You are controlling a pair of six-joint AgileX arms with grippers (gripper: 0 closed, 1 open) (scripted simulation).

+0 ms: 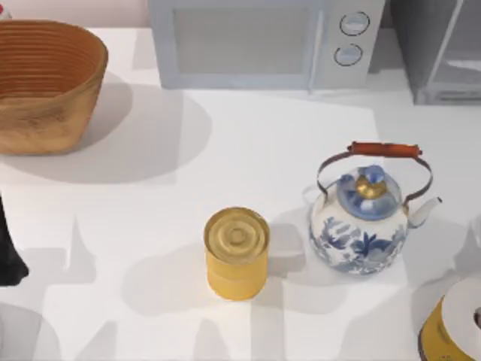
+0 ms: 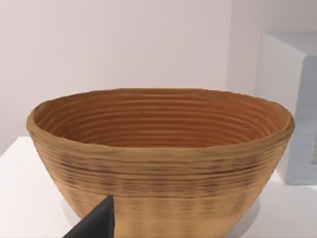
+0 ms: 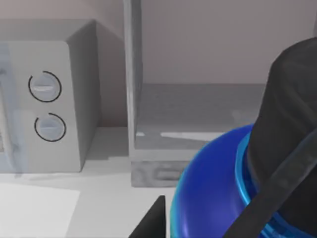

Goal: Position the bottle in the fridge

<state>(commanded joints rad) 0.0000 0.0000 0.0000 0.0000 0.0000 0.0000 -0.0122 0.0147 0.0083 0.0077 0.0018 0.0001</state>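
The bottle [image 3: 208, 183] is blue with a dark cap and sits very close in the right wrist view. My right gripper [image 3: 218, 220] is shut on it, with one dark fingertip [image 3: 152, 220] showing beside the blue body. Beyond the bottle stands the fridge [image 3: 198, 158], pale grey, with a pale upright bar along its front and a shelf visible inside. In the top view the fridge [image 1: 443, 53] stands at the back right corner. My left arm [image 1: 9, 259] is parked at the left edge, and my left gripper [image 2: 96, 223] faces the basket.
A wicker basket [image 1: 45, 83] stands at the back left. A pale grey microwave [image 1: 263, 41] with two dials sits at the back middle, just left of the fridge. A yellow can [image 1: 237, 252] and a blue-and-white kettle [image 1: 368, 214] stand mid-table. A yellow-and-white round object [image 1: 455, 327] is at the front right.
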